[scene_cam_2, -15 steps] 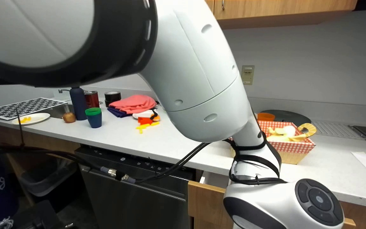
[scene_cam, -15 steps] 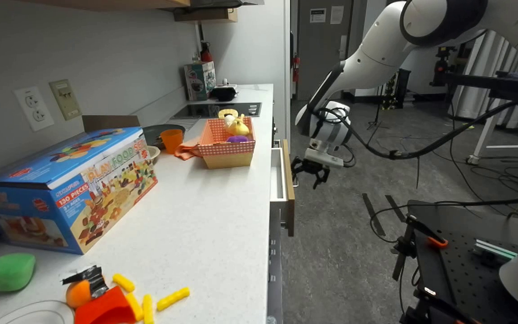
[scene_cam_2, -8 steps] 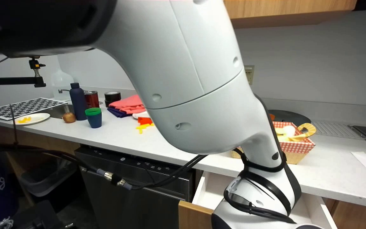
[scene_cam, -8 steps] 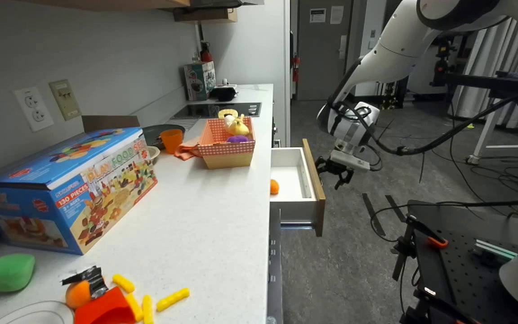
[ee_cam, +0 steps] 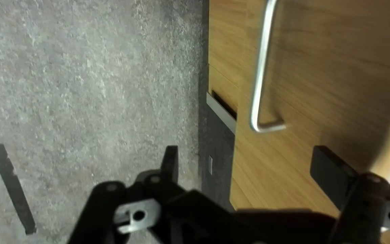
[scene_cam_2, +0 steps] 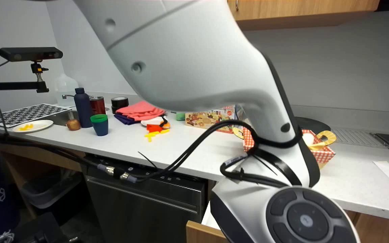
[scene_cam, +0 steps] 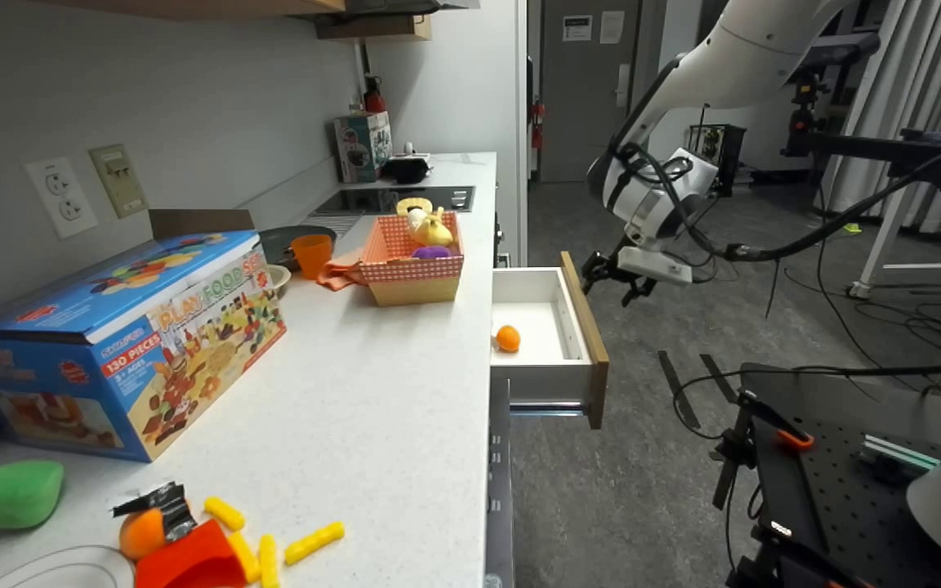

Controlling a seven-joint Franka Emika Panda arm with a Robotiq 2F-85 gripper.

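Note:
My gripper hangs in front of the pulled-out drawer, its jaws wide apart with nothing between them. In the wrist view the gripper has its left finger over the floor and its right finger over the drawer's wooden front. The metal drawer handle lies ahead of the fingertips, apart from them. Inside the white drawer rests an orange ball-like thing. The arm covers most of the drawer in an exterior view, and the gripper is out of sight there.
On the white counter stand a checked-cloth basket with play food, an orange cup and a play food box. Yellow sticks lie nearer. A cable loops along the arm. Tape strips mark the floor.
The drawer has slid from slightly open to far out, bringing the orange thing into view. My gripper has moved away from the counter with it, then risen off the handle.

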